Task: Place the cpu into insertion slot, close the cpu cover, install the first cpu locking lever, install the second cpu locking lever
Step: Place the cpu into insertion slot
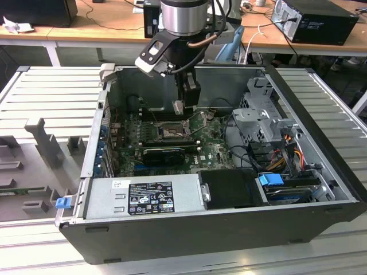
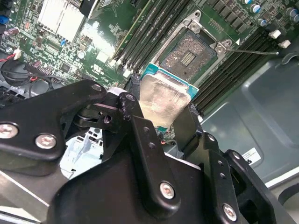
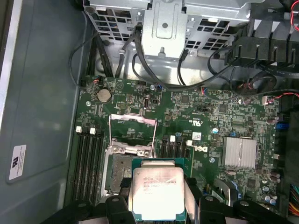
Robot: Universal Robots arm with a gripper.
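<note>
Exterior view: I see the gripper (image 1: 182, 106) lowered into the open computer case (image 1: 321, 172), hanging over the green motherboard (image 1: 212, 152). Its fingers are closed on the cpu (image 1: 178, 107), which is held in the air near the insertion slot (image 1: 172, 130) and clear of the board.

Second wrist view: the gripper (image 2: 161, 111) clamps the cpu (image 2: 163, 98) by two opposite edges, one black finger (image 2: 135, 107) on each side, with the pale metal top facing the camera. The insertion slot (image 2: 189, 56) lies uncovered, its dark contact field exposed inside the grey metal rim. A thin locking lever (image 2: 254, 52) sticks out from one corner of the slot, unlatched.

First wrist view: I read the same grip, gripper (image 3: 158, 206) shut on the cpu (image 3: 156, 191). The cpu partly overlaps the insertion slot (image 3: 117, 172) in the picture but is not seated in it. The cpu cover (image 3: 132, 148) stands raised at one edge of the slot, its square cut-out showing the motherboard (image 3: 201, 135) behind it.
</note>
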